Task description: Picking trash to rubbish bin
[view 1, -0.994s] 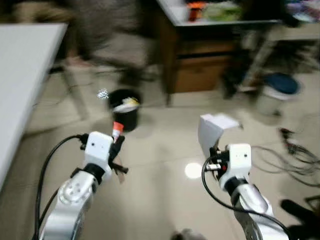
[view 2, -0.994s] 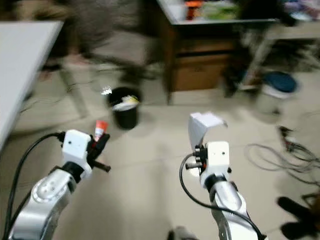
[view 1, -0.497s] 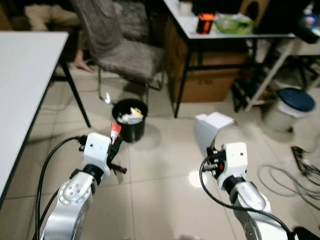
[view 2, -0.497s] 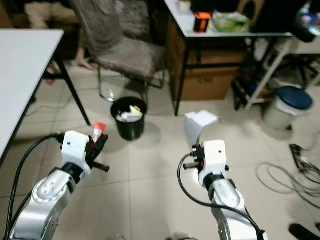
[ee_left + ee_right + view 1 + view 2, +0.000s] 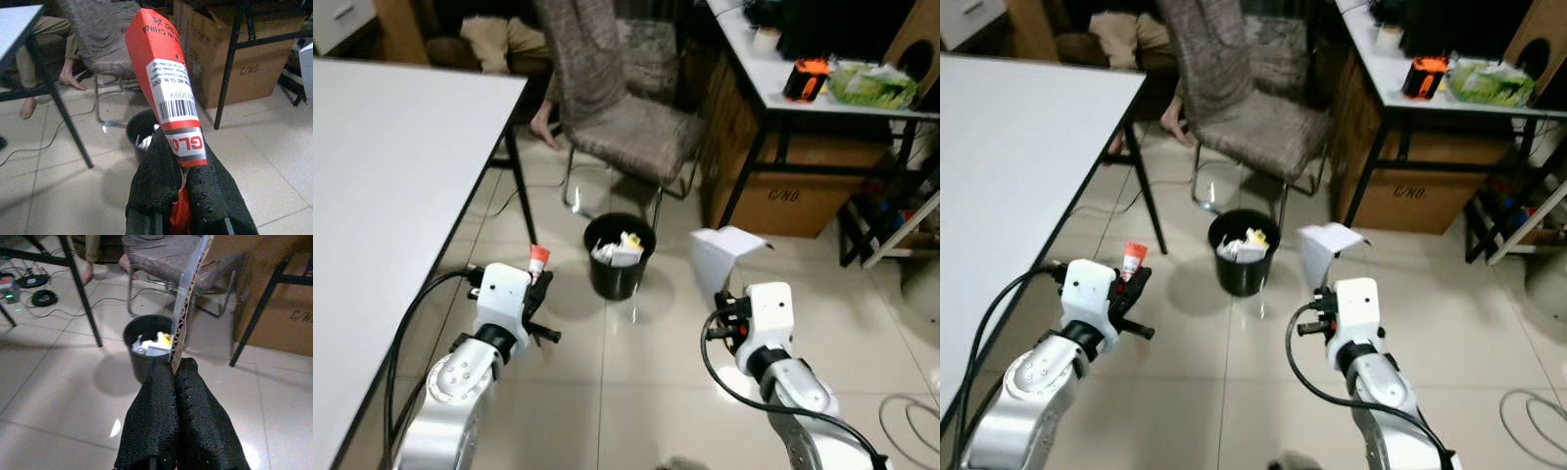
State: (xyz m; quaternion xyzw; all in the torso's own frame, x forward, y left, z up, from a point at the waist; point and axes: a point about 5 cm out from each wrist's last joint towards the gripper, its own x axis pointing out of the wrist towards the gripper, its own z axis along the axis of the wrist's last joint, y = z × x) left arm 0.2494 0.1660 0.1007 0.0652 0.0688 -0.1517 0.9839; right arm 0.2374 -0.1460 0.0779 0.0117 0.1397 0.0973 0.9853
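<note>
A black rubbish bin (image 5: 620,257) with white and yellow trash inside stands on the tiled floor ahead, by a chair. My left gripper (image 5: 538,282) is shut on a red and white tube (image 5: 166,98), held up to the left of the bin (image 5: 142,134). My right gripper (image 5: 724,299) is shut on the edge of a white cardboard piece (image 5: 720,257), to the right of the bin (image 5: 149,345). In the right wrist view the cardboard (image 5: 188,308) rises edge-on from the black fingers (image 5: 195,421).
A white table (image 5: 391,186) with black legs runs along the left. A grey chair (image 5: 626,117) stands behind the bin, with a person's feet (image 5: 540,125) beyond it. A desk (image 5: 822,88) over a cardboard box (image 5: 783,191) is at the right.
The camera has moved and turned: the bin now sits nearer and more central, and the white table fills more of the left. Both grippers keep their hold on the tube and cardboard.
</note>
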